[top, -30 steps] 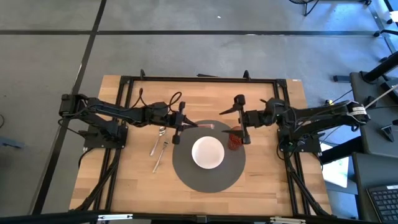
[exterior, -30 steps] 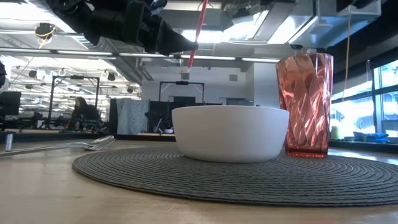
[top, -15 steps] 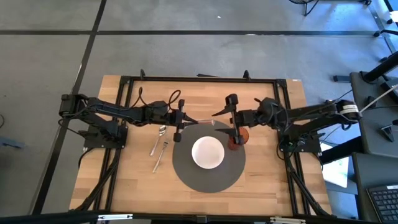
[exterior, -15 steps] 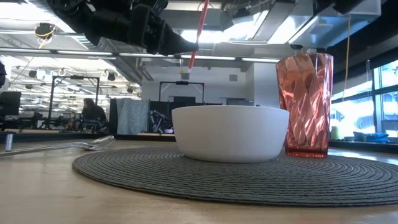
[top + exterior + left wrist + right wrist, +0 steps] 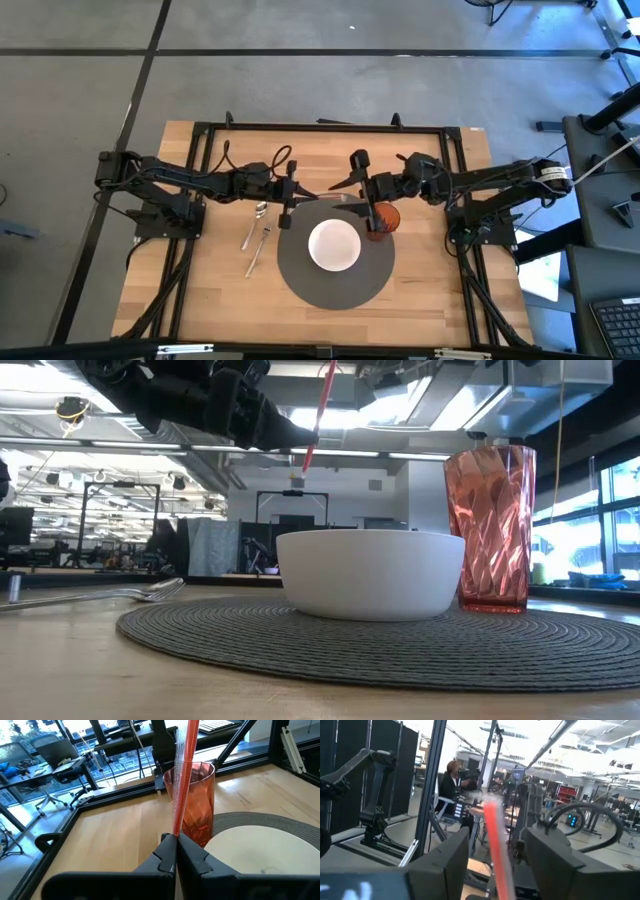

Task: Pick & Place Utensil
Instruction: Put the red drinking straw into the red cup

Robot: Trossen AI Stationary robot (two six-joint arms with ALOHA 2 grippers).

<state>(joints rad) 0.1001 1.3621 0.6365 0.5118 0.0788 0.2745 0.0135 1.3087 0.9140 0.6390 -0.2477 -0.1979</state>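
Overhead — white bowl (image 5: 333, 246) beside red cup (image 5: 381, 221)

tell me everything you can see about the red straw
The red straw is a long, thin tube with a clear ribbed sleeve alongside it; it looks like plastic. The left gripper is shut on its lower end and holds it lifted off the table, tilted, above the grey placemat near the red tumbler. Its free end sits between the right gripper's open fingers.

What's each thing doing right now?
left gripper: shut on the straw.
right gripper: open, fingers either side of the straw.
straw: held in the air.
cup: upright on the mat.
bowl: upright, empty.
spoon: lying flat.
fork: lying flat.
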